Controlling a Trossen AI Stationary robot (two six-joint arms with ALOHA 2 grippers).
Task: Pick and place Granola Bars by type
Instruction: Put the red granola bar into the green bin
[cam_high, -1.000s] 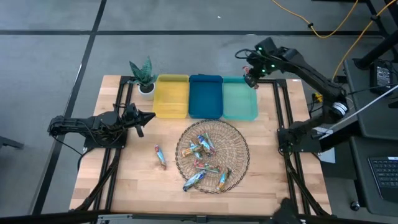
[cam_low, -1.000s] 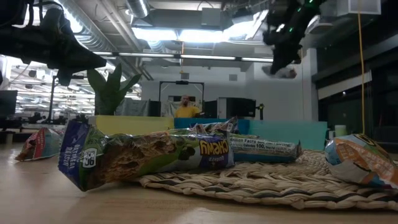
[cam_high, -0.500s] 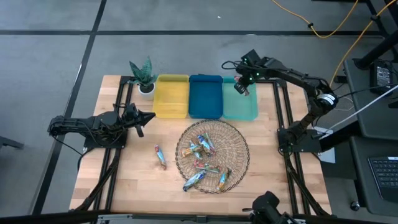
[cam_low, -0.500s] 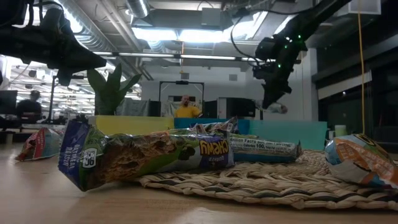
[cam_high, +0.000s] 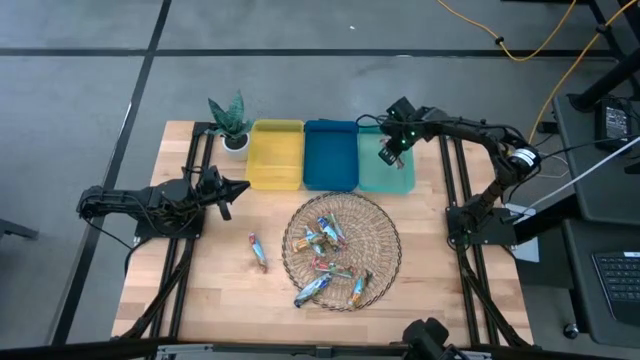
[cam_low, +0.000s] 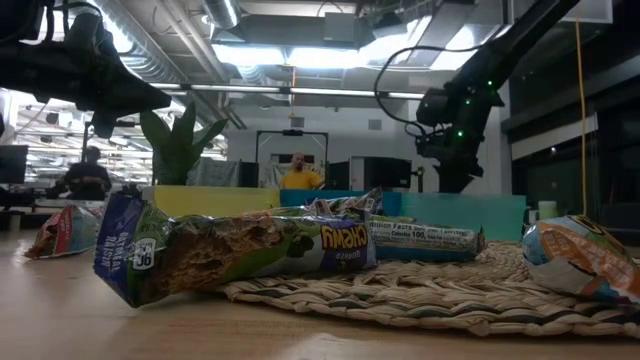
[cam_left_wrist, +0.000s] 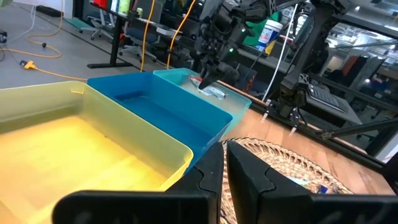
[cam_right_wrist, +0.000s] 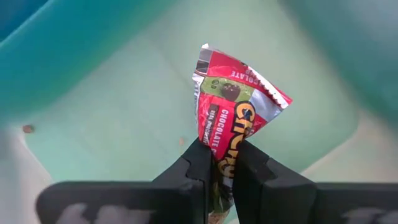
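Wooden table (cam_high: 220, 280) below me: my right hand (cam_high: 388, 155) hangs inside the light green tray (cam_high: 400, 180), clamped on a red bar (cam_right_wrist: 231, 118); my left hand (cam_high: 232, 187) waits near the yellow tray (cam_high: 272, 165), fingers together.

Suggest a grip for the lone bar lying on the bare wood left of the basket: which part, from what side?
Take the lone granola bar across its narrow middle, from straight above. It lies flat on the table, long axis roughly front to back, so the fingers should close left-right over its sides. The idle left gripper is nearer; the right gripper holds a red bar over the teal bin.
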